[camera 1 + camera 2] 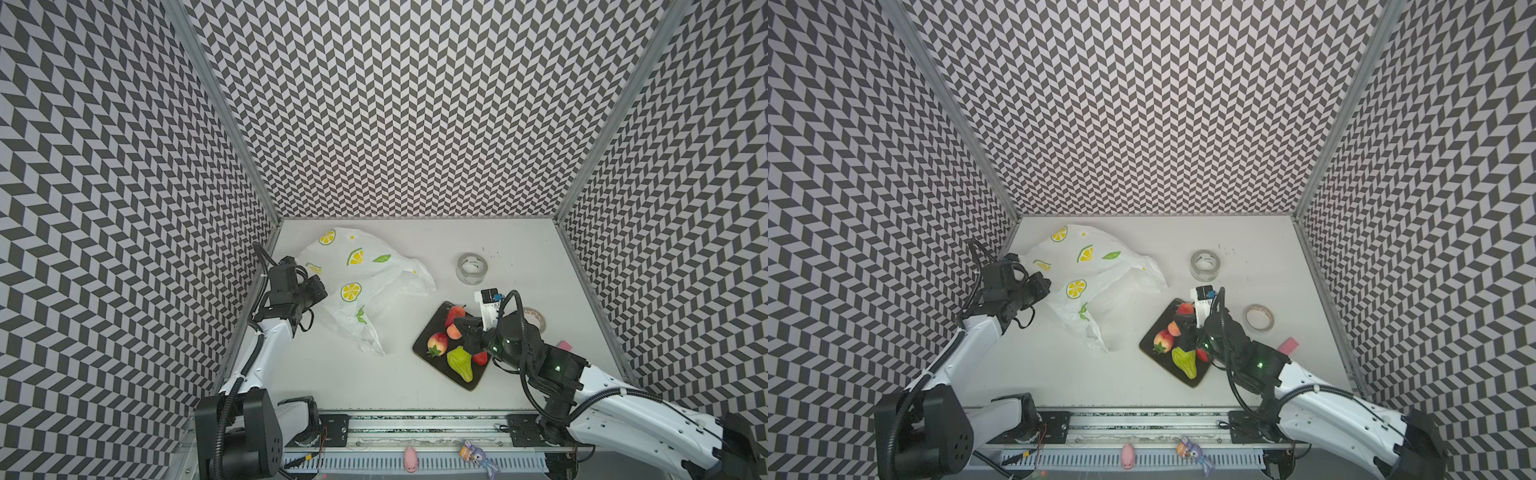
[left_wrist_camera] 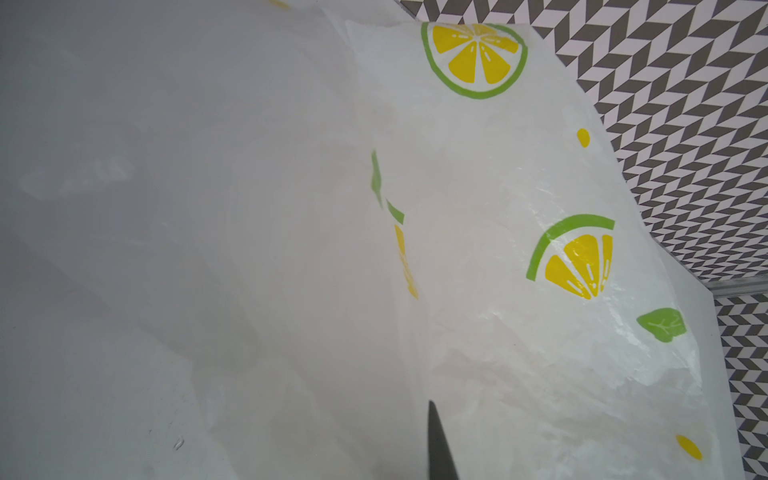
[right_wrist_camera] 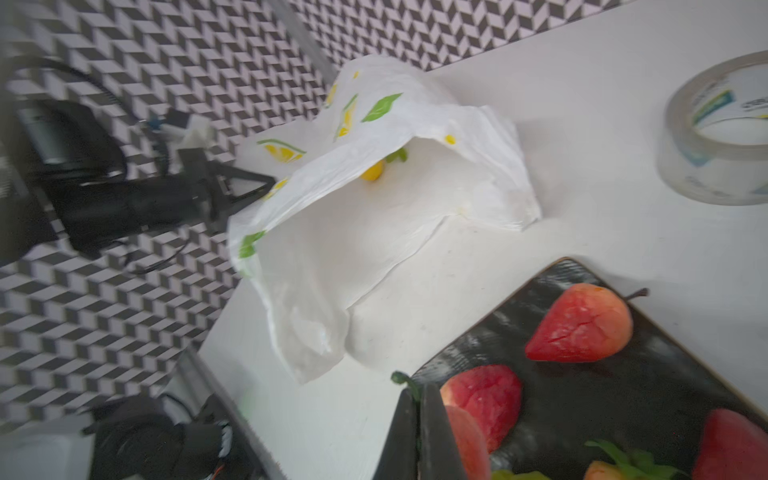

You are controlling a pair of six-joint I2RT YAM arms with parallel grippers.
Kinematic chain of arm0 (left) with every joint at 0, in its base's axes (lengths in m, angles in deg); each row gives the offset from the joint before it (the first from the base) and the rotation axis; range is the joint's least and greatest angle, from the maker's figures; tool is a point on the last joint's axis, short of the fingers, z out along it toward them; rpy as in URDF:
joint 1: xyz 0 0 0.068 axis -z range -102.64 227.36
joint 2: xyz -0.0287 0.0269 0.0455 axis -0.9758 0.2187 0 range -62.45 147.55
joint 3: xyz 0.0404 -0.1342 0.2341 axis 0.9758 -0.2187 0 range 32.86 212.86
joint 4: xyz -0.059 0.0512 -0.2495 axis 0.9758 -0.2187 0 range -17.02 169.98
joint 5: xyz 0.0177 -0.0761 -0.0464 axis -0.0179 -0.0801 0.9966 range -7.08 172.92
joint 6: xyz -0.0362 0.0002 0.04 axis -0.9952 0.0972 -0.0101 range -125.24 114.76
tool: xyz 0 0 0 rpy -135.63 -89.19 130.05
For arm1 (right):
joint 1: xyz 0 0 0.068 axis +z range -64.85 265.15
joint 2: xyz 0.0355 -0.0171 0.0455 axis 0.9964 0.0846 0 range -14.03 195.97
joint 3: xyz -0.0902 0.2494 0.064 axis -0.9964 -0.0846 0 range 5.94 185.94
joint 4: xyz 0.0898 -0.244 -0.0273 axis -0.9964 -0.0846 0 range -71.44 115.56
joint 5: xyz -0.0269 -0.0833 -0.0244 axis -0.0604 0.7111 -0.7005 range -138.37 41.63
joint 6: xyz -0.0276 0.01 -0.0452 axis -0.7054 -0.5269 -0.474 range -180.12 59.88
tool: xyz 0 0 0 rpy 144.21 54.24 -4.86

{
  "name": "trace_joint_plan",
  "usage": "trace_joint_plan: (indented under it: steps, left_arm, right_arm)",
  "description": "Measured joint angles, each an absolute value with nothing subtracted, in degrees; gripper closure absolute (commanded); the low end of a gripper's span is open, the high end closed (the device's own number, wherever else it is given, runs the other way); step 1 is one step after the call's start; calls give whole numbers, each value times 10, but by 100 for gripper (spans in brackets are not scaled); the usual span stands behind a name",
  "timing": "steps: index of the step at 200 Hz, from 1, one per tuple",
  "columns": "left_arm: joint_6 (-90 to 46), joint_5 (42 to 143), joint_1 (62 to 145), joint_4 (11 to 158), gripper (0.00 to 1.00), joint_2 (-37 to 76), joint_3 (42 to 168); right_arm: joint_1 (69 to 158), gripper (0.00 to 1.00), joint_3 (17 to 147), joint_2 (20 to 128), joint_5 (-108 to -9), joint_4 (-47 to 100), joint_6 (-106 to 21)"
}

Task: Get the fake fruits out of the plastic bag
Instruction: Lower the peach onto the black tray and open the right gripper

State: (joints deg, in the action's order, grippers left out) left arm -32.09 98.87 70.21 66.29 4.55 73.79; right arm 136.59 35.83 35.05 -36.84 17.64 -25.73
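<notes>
On the left, the left claw (image 1: 319,286) is closed on the left edge of the plastic bag (image 1: 365,266), holding the film up like a tent over the table (image 1: 374,386). The bag's mouth gapes toward the right arm. In the right wrist view, one yellow fruit (image 3: 372,171) shows deep inside, under the raised flap. Further right, several fake fruits (image 1: 460,362) lie on the black plate (image 1: 420,345). The right claw (image 1: 459,323) hovers over that plate, closed and seemingly empty. The yellow fruit lies to its left, beyond the plate. The right arm faces the opening, so I judge it better placed to reach in.
</notes>
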Motion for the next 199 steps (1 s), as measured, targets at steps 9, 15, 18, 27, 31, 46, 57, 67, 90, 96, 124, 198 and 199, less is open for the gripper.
trace_joint_plan:
  steps: [9, 15, 18, 27, 31, 46, 57, 67, 90, 96, 124, 198, 199]
  left_arm:
    - [-321, 990, 702, 663, 100, 45, 738]
    - [-321, 990, 702, 663, 100, 45, 738]
    - [-321, 991, 702, 663, 100, 45, 738]
    - [-321, 991, 702, 663, 100, 45, 738]
    - [-321, 991, 702, 663, 100, 45, 738]
    - [-321, 992, 702, 663, 100, 45, 738]
    - [-321, 992, 702, 663, 100, 45, 738]
    - [-321, 992, 702, 663, 100, 45, 738]
    - [-321, 993, 702, 664, 100, 45, 738]
    - [-321, 993, 702, 664, 100, 45, 738]
    - [-321, 993, 702, 665, 100, 45, 738]
    - [-321, 993, 702, 665, 100, 45, 738]
    - [-321, 993, 701, 666, 100, 45, 738]
  right_arm:
    - [1363, 100, 363, 379, -346, 177, -256]
    - [1362, 100, 365, 399, -335, 178, -256]
    - [1362, 100, 367, 410, -330, 179, -256]
    - [1362, 100, 369, 436, -319, 181, -257]
    - [1362, 100, 370, 447, -314, 183, -257]
    - [1362, 100, 374, 485, -304, 186, -260]
    - [1362, 100, 378, 510, -300, 188, -261]
    - [1362, 99, 383, 529, -299, 188, -263]
    - [1362, 97, 388, 563, -298, 201, -265]
    - [1362, 95, 388, 570, -298, 204, -265]
    - [1362, 84, 388, 592, -297, 217, -265]
    - [1362, 45, 388, 598, -286, 218, -267]
    - [1362, 44, 388, 597, -285, 217, -267]
